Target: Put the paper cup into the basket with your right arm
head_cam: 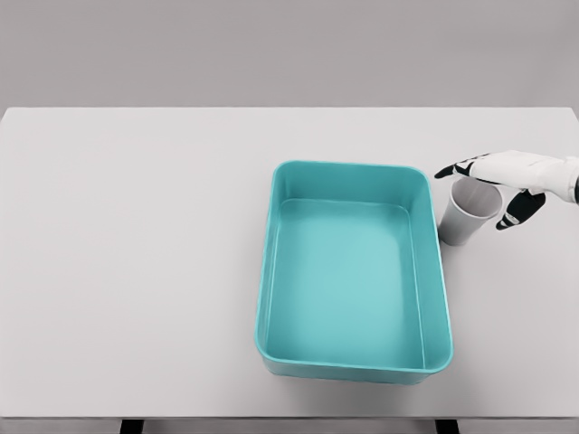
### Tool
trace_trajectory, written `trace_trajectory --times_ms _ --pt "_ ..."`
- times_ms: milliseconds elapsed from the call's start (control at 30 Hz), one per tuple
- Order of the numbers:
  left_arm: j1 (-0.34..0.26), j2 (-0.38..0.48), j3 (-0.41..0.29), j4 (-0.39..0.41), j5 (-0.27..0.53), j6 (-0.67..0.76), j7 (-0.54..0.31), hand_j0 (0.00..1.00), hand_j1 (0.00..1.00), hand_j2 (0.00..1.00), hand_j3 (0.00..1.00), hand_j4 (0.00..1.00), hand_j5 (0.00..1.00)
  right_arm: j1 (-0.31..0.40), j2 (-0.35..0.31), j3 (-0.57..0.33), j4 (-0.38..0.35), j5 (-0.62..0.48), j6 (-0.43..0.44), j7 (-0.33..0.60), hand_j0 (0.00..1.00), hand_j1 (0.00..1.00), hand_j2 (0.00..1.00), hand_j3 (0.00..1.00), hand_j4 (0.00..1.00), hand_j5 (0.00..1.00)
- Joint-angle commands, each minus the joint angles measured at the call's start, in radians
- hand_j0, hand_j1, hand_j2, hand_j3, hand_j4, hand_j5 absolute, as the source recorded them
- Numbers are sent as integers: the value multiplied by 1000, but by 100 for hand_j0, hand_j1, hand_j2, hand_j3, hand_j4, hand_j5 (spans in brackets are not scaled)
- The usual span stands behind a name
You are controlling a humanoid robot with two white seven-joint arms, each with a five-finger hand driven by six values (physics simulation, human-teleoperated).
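A white paper cup (467, 213) stands upright on the table just right of the teal basket (351, 365), near the basket's far right corner. My right hand (493, 185) comes in from the right edge and hovers over the cup's rim, fingers spread around it without closing on it. The black fingertips (450, 170) reach past the cup's far side and the thumb hangs at its right. The basket holds nothing. My left arm does not show.
The white table (136, 271) runs the full width of the view, with its front edge at the bottom. A plain grey wall lies behind it.
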Motion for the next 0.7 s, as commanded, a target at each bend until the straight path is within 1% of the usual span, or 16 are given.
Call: trace_trajectory --times_ms 0,33,267,367,433,500,667 --pt "0 0 0 0 0 0 0 100 100 100 100 100 100 0 -1 0 -1 -1 -1 0 87 87 87 87 87 87" --pt "0 0 0 0 0 0 0 100 100 100 100 100 100 0 -1 0 -3 -1 -1 0 86 86 86 86 86 86" --pt "0 0 0 0 0 0 0 100 100 100 100 100 100 0 -1 1 -4 -1 -1 0 86 86 86 86 86 86" --pt "-2 0 0 0 0 0 0 100 100 100 100 100 100 0 -3 1 -7 -1 -1 0 82 82 82 82 82 82" --pt "0 0 0 0 0 0 0 100 100 100 100 100 100 0 -3 1 -7 -1 -1 0 82 82 82 82 82 82" --pt "-2 0 0 0 0 0 0 100 100 100 100 100 100 0 -3 1 -7 -1 -1 0 77 77 77 77 77 77" --pt "0 0 0 0 0 0 0 100 100 100 100 100 100 -2 -9 0 -9 -1 -1 0 75 75 75 75 75 75"
